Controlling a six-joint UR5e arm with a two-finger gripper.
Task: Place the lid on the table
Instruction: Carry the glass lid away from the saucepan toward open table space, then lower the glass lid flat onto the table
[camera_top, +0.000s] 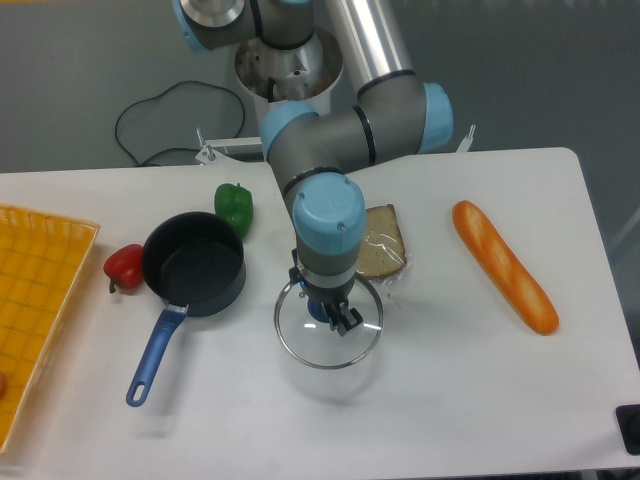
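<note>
- My pincer (331, 315) grips the lid (329, 323) by its blue centre knob (jaws closed on it).
- The lid sits over the white table (450, 400) — between saucepan (194, 264) and bread slice (379, 243).

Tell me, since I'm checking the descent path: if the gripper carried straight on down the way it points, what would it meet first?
The gripper points down, shut on the round clear glass lid with the silver rim. Straight below lies only bare white tabletop, so the lid would likely touch that first; its height above is unclear.
</note>
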